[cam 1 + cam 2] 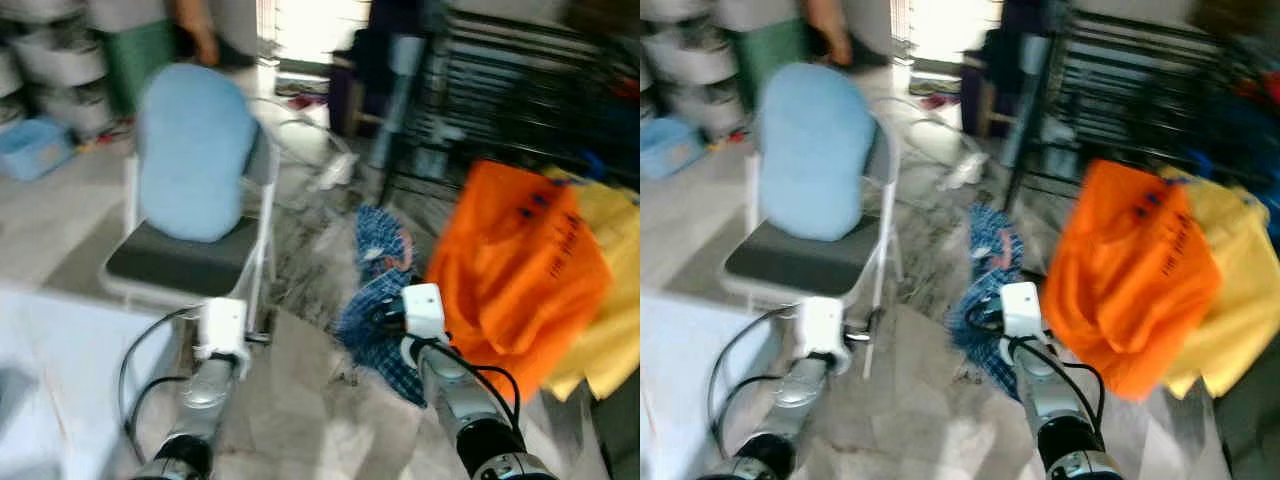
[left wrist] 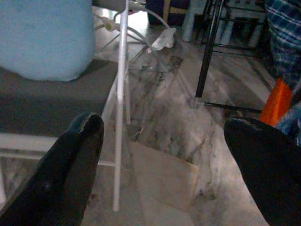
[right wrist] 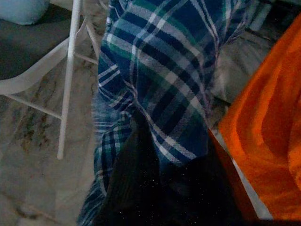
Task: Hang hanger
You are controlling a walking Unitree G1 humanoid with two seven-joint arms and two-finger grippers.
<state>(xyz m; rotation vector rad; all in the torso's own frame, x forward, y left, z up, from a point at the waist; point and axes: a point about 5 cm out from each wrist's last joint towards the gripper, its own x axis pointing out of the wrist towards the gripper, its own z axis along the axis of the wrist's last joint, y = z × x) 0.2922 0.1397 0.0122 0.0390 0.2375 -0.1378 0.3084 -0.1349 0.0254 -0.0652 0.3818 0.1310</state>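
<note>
Right tool is pinching a blue plaid shirt, right next to an orange garment. Left tool hangs spread wide beside the white folding chair.

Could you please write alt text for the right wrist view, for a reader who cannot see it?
A blue plaid garment hangs close before the camera, draped over the right gripper's dark fingers. An orange garment is beside it, with a white folding chair on a marble floor on the other side.

White chair, blue cushion
</note>
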